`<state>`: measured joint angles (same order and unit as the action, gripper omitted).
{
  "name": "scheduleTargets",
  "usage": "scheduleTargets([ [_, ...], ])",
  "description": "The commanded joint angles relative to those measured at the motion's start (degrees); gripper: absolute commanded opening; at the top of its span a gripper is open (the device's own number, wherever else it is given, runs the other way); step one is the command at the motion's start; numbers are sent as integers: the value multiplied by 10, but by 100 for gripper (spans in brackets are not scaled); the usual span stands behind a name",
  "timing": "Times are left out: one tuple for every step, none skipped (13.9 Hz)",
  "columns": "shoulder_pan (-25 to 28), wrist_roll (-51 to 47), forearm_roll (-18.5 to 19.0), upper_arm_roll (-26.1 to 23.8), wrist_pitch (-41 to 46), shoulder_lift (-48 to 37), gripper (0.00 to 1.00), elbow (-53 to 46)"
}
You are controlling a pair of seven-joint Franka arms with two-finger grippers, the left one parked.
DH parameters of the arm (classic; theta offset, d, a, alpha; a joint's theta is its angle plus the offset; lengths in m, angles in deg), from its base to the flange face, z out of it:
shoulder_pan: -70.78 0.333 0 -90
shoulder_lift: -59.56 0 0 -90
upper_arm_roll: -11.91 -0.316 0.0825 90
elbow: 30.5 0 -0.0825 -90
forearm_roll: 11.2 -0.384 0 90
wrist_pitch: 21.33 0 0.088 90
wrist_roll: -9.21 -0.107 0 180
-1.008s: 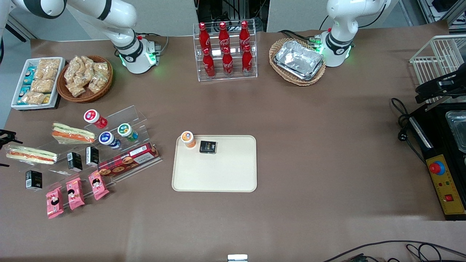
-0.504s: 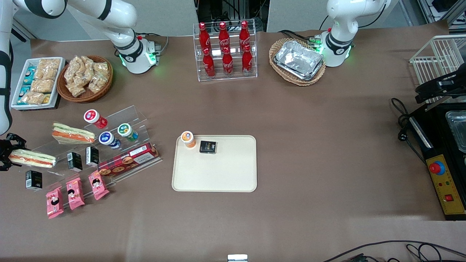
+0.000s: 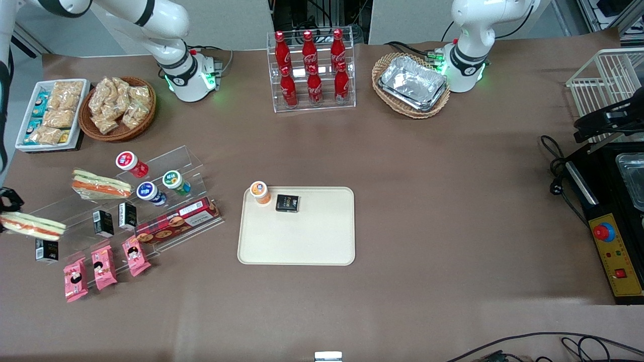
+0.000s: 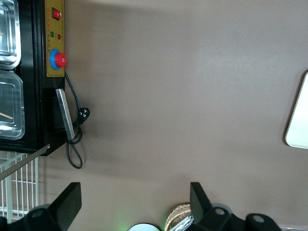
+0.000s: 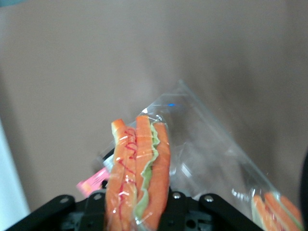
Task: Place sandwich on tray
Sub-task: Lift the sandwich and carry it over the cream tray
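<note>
**Sandwich lifted from the display stand**

Since a second ago the sandwich [image 3: 31, 224] has shifted toward the working arm's end of the worktop [image 3: 427, 166], clear of the stand [image 3: 166, 166]. Nearest the front camera lie three pink snack packs [image 3: 103, 266]. The claw [image 3: 4, 213] is clamped on one end of the sandwich, holding it up. Well apart, mid-worktop, the tray [image 3: 302, 241] carries a small cup [image 3: 260, 191] and a black box [image 3: 287, 202]. Farthest stands a rack of red bottles [image 3: 312, 70].
</note>
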<state>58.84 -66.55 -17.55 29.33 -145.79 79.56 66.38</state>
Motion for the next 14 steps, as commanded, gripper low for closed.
scheduleTargets([
  [36, -4, -12, -1, 73, -65, 15, -24],
  [51, -4, -14, -3, 104, -73, 14, -40],
  [68, -6, -16, -4, 132, -80, 12, -55],
  [92, -10, -18, -4, 148, -87, 12, -59],
  [116, -30, -19, -3, 152, -88, 12, -62],
  [135, -67, -21, -3, 156, -93, 12, -62],
  [158, -97, -21, -4, 156, -95, 12, -62],
  [190, -125, -20, -2, 156, -97, 12, -62],
  [223, -158, -17, -1, 156, -97, 12, -62],
  [247, -190, -13, -1, 155, -95, 12, -62],
  [277, -220, -11, -1, 154, -92, 12, -62],
  [309, -255, -10, -1, 149, -85, 12, -62],
  [334, -280, -5, -1, 148, -78, 12, -62],
  [363, -310, -1, -1, 145, -64, 12, -62],
])
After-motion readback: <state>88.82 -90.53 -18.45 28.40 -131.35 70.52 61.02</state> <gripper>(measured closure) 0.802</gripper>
